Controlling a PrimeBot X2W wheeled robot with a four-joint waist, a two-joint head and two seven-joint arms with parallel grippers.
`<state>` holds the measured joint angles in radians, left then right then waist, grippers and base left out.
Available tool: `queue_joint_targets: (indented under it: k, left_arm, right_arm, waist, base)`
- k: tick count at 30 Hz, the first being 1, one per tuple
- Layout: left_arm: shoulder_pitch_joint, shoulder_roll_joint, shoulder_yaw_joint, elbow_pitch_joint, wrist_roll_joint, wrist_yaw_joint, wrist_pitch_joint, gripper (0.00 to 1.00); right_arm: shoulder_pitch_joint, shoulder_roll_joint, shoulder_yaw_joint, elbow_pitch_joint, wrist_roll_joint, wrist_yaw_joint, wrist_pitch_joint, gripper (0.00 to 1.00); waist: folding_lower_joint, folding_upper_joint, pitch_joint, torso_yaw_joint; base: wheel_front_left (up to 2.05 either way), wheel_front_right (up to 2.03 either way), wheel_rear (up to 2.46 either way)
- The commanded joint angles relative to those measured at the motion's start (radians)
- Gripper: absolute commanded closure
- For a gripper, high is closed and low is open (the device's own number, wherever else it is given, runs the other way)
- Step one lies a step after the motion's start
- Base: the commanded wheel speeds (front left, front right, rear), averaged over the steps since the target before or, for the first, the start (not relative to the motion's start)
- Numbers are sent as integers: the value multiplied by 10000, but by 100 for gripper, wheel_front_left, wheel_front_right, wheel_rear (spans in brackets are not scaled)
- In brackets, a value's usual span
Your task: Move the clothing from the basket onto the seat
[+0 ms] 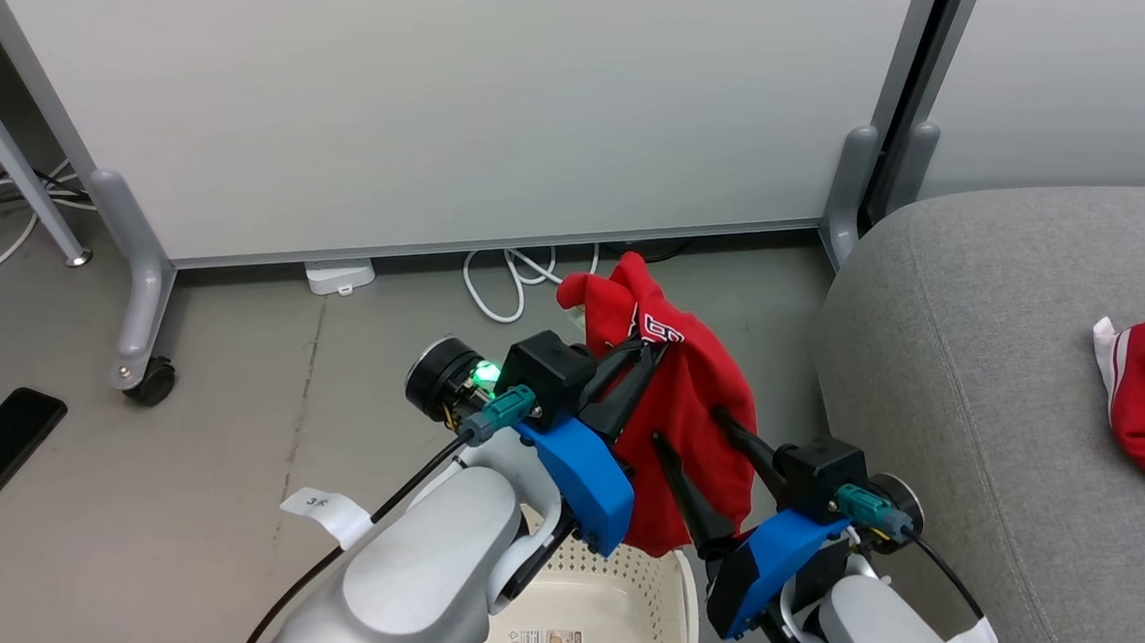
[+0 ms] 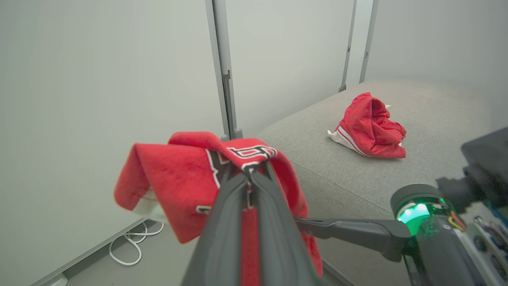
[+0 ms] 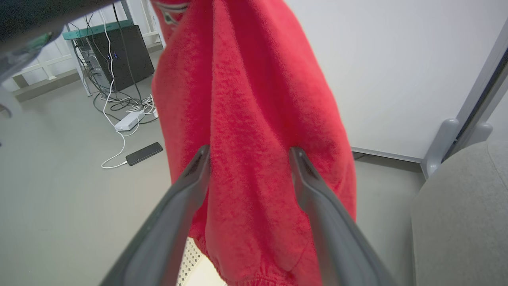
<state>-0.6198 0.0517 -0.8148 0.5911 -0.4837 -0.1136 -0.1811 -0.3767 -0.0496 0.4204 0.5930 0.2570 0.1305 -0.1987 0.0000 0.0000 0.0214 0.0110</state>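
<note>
A red garment with white lettering (image 1: 690, 404) hangs in the air above the basket (image 1: 609, 594), pinched near its top by my left gripper (image 1: 650, 349), which is shut on it. The left wrist view shows the cloth (image 2: 178, 178) draped over the closed fingertips. My right gripper (image 1: 689, 428) stands open just before the hanging cloth (image 3: 246, 131), its fingers (image 3: 194, 171) spread on either side of a fold without closing. A second red garment with white striped trim (image 2: 367, 127) lies on the grey seat (image 1: 995, 379) at the right.
A white partition on castors (image 1: 446, 113) stands behind, with cables (image 1: 511, 280) on the floor beneath it. A black phone (image 1: 2, 446) lies on the floor at the left. A computer tower and power strip (image 3: 127, 123) sit further off.
</note>
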Motion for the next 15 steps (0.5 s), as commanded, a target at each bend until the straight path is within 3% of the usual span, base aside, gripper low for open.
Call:
queue_joint_targets:
  k: [1,15]
  left_arm:
    - [-208,0,-39,-67,-86,40,15,100]
    - [-287,-10,-417,-220,-351,72,94,100]
  right_arm:
    - [-350,-13,16,362,12,5,-164,0]
    - [-1439,-13,-54,2585,138,5,-554,0]
  waist:
    - [0,0,9,26]
    - [0,0,62,266]
  base:
    - [0,0,0]
    - [0,0,0]
